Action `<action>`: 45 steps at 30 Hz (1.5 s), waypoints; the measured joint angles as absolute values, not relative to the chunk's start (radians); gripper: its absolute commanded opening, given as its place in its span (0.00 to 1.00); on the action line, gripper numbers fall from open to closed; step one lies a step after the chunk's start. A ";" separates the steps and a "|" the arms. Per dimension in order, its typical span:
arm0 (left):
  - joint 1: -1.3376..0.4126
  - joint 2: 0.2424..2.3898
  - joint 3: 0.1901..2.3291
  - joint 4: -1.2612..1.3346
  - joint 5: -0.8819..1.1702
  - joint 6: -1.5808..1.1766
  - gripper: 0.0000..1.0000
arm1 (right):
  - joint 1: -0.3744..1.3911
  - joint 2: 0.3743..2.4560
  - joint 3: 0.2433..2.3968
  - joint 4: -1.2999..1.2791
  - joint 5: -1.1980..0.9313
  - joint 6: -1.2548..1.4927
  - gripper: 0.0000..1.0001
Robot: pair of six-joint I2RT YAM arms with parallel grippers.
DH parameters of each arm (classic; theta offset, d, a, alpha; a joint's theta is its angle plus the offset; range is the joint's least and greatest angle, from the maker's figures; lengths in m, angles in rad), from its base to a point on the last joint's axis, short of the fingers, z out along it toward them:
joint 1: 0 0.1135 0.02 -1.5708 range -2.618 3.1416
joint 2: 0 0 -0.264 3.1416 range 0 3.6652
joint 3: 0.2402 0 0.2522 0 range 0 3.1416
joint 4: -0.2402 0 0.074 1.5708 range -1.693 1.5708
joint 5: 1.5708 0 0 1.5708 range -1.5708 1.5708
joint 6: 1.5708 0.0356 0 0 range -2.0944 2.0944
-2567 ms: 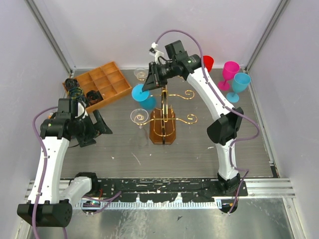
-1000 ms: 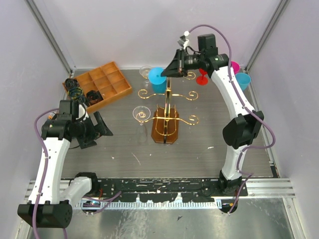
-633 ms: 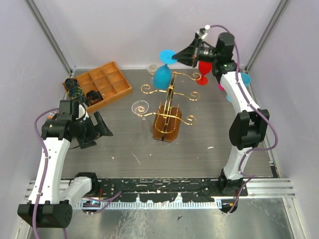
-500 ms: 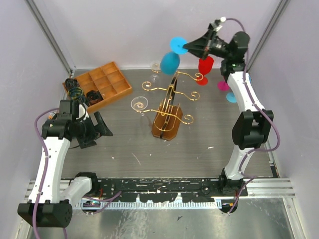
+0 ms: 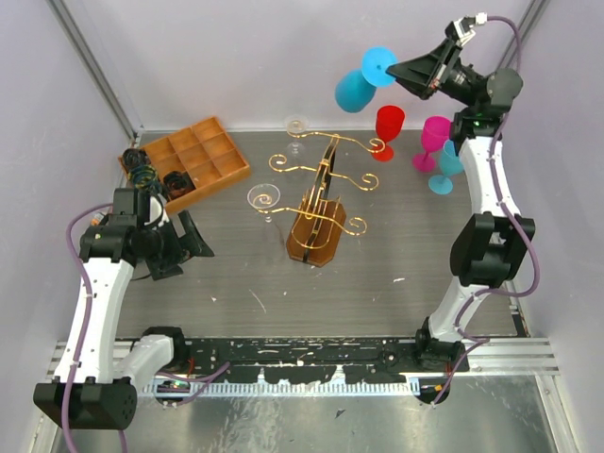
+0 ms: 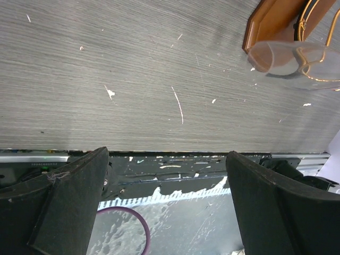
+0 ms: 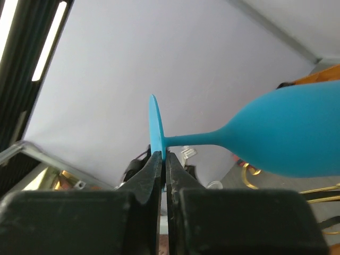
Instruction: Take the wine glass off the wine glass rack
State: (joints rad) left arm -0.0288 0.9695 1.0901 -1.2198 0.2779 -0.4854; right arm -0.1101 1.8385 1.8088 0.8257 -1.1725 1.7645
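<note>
The turquoise plastic wine glass [image 5: 357,90] hung in the air at the back, just right of the middle, off the gold wire wine glass rack [image 5: 316,238] and well apart from it. Its long axis was steep, bowl pointing down. The right gripper [image 5: 401,69] pinched the foot's rim. 0.5 s earlier the glass was lower and nearer the rack. The left gripper [image 6: 166,159] gaped wide, holding nothing.
</note>
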 measured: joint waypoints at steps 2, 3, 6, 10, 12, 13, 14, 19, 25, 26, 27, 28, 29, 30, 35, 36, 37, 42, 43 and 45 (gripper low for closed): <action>-0.029 0.970 1.088 -1.219 0.278 -0.483 0.98 | -0.132 1.825 1.808 0.713 -1.173 1.652 0.01; -0.029 0.970 1.086 -1.218 0.278 -0.483 0.98 | -0.146 1.813 1.815 0.593 -1.166 1.551 0.01; -0.029 0.970 1.079 -1.217 0.278 -0.482 0.98 | -0.177 1.803 1.946 0.112 -1.047 1.148 0.01; -0.029 0.972 1.079 -1.216 0.279 -0.482 0.98 | -0.197 1.791 2.148 -0.386 -0.772 0.742 0.01; -0.029 0.972 1.079 -1.216 0.279 -0.480 0.98 | -0.197 1.761 2.178 -0.536 -0.633 0.605 0.01; -0.029 0.972 1.078 -1.216 0.279 -0.479 0.98 | -0.194 1.736 2.170 -0.603 -0.554 0.543 0.01; -0.029 0.972 1.077 -1.215 0.279 -0.479 0.98 | -0.191 1.702 2.145 -0.669 -0.459 0.479 0.01; -0.029 0.975 1.069 -1.209 0.285 -0.478 0.98 | -0.169 1.563 1.953 -0.837 -0.140 0.306 0.01; -0.029 0.985 1.057 -1.200 0.299 -0.474 0.98 | -0.057 1.501 1.672 -0.940 0.217 0.210 0.01; -0.029 0.986 1.057 -1.199 0.301 -0.473 0.98 | -0.028 1.501 1.626 -0.949 0.268 0.204 0.01; -0.029 0.986 1.057 -1.197 0.302 -0.472 0.98 | -0.002 1.501 1.580 -0.955 0.316 0.200 0.01; -0.029 0.986 1.057 -1.195 0.303 -0.472 0.98 | 0.015 1.501 1.548 -0.963 0.350 0.198 0.01; -0.029 0.986 1.057 -1.194 0.305 -0.471 0.98 | 0.035 1.501 1.512 -0.966 0.390 0.197 0.01; -0.029 0.986 1.056 -1.194 0.306 -0.471 0.98 | 0.049 1.501 1.483 -0.969 0.424 0.194 0.01; -0.029 0.978 1.044 -1.195 0.306 -0.467 0.98 | 0.062 1.549 1.415 -0.971 0.591 0.192 0.01; -0.029 0.976 1.044 -1.195 0.306 -0.467 0.98 | 0.064 1.565 1.406 -0.970 0.622 0.192 0.01; -0.029 0.974 1.044 -1.194 0.306 -0.467 0.98 | 0.069 1.583 1.394 -0.965 0.651 0.192 0.01; -0.029 0.970 1.044 -1.195 0.317 -0.467 0.98 | 0.100 1.670 1.346 -0.955 0.737 0.196 0.01; -0.029 0.969 1.044 -1.195 0.317 -0.467 0.98 | 0.106 1.692 1.340 -0.955 0.747 0.199 0.01; -0.029 0.966 1.044 -1.195 0.317 -0.466 0.98 | 0.115 1.738 1.331 -0.951 0.758 0.212 0.01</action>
State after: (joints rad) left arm -0.0288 0.9657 1.0435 -1.1946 0.3172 -0.4664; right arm 0.1154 1.7378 1.3312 -0.9512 0.7582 0.2119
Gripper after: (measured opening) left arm 0.982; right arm 0.090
